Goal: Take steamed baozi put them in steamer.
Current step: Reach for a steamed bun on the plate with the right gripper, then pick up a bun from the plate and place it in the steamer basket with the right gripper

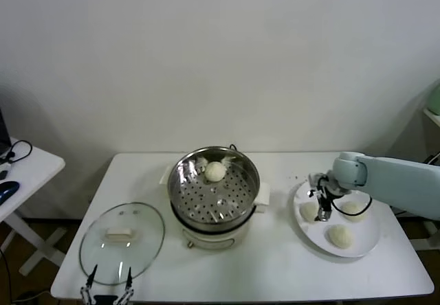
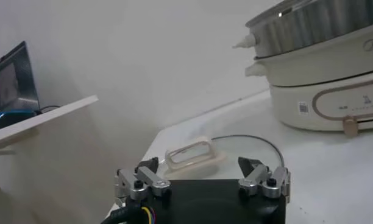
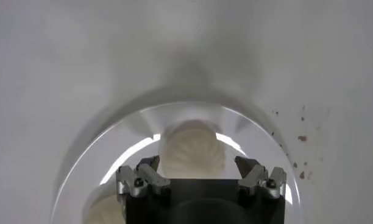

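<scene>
White table (image 1: 275,264), steamer (image 1: 214,189) holding one baozi (image 1: 216,171), I'm hovering my right gripper (image 3: 198,169) over the plate (image 1: 366,244), jaws spread wide around nothing, pleated bun (image 3: 192,148) lying directly below between them, left gripper (image 2: 202,173) idling open by the glass lid (image 1: 122,242).

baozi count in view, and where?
4: one baozi in the steamer; three on the plate, at. Right hand hovers open over them.

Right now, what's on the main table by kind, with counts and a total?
Baozi: 4; one in the steamer, three on the plate
Steamer: 1
Glass lid: 1
White plate: 1
Total: 7
</scene>
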Tool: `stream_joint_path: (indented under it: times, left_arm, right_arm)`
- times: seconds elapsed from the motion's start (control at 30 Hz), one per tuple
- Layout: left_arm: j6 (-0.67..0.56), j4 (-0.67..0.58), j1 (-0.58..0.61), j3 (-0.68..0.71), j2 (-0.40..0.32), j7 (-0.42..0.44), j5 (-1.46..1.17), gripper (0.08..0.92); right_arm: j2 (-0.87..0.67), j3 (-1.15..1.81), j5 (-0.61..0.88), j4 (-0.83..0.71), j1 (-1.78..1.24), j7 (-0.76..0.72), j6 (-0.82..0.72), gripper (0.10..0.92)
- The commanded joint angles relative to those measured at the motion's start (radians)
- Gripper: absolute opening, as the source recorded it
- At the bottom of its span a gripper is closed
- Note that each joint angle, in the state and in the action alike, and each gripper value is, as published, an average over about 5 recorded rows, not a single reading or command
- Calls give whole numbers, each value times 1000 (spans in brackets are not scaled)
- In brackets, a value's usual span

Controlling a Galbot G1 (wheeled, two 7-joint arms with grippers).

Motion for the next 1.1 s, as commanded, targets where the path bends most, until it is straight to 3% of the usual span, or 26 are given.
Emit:
stream_joint_path:
  times: [0.03,0.17,0.33,0.57,0.87,1.1]
  left_arm:
    - [3,-1,-1,0,-1,1,4,823]
    - [2,2,-2,-4,1,0,5,823]
    - [2,5,-3,-6,3,-1,6,823]
    - [8,9,-7,-8,3,-10,9,823]
    - [11,-2,-4,-6,5,-8,11,823]
    - [15,-7,-5,-2,10,-5,13,823]
  right_arm:
    - [4,70,-34,-49,-78,8,-10,820]
    - [9,80,-34,-50,-88,3,-10,778]
    - [6,81,-28,-28,-73,-11,-11,670]
    - [-31,-7,8,37,82,-46,4,624]
    - [63,-393,254,177,759,-220,92,619]
    - [168,-260,457,204,904,-301,58,619]
